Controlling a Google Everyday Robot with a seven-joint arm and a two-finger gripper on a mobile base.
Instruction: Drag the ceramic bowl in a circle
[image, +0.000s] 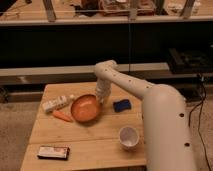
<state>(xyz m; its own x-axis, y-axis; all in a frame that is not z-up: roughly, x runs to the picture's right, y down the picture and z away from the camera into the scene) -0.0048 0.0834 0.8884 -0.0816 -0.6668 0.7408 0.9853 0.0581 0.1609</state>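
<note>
While the dark flat packet (53, 151) lies near the wooden counter (90, 142)'s front-left corner, bare boards stretch between it and the small white cup (129, 136). Behind, a white bottle (56, 103) and orange carrot (62, 116) crowd the glossy orange-brown ceramic bowl (86, 108), left of centre. At its right rim sits the gripper (103, 96); whether it is clamped on the rim, I cannot tell. A blue sponge (121, 105) lies beyond.

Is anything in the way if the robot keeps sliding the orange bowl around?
The tool is at the ceramic bowl's far right rim, nothing between. The carrot lies close on its left and the blue sponge on its right; both could get bumped.
</note>
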